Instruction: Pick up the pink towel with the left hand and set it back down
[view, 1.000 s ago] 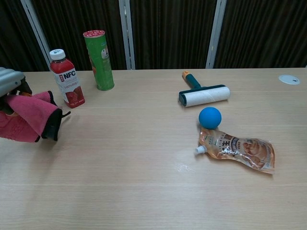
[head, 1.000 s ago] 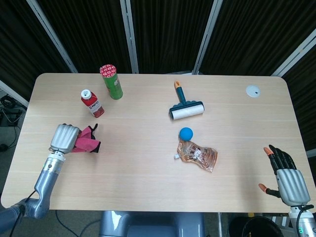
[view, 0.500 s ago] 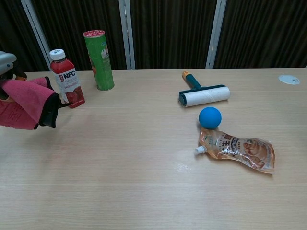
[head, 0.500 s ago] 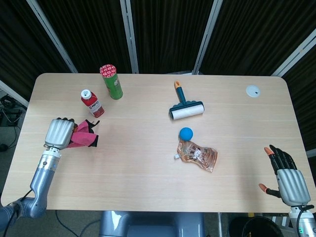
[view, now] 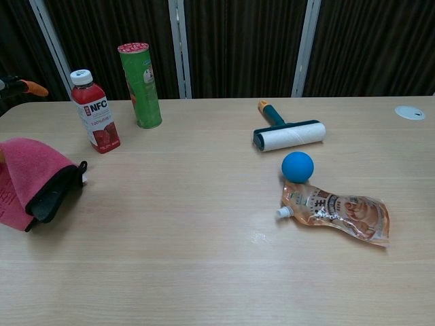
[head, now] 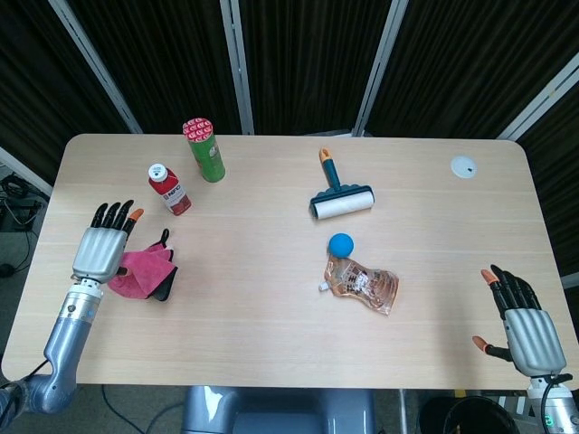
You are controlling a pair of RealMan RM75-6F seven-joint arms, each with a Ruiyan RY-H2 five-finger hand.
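Release had just begun: the left hand [head: 101, 250], which held the pink towel [head: 143, 272] bunched and raised half a second before, now had its fingers spread, but the towel still hung on its thumb. It was not yet down on the desk, so the set-down looked incomplete.

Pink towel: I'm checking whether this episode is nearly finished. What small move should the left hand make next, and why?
Probably lower the left hand and draw its thumb clear of the pink towel. The towel still hangs over the left thumb, and the hand's fingers are spread above its edge, so the set-down isn't done yet. The right hand is open and idle.
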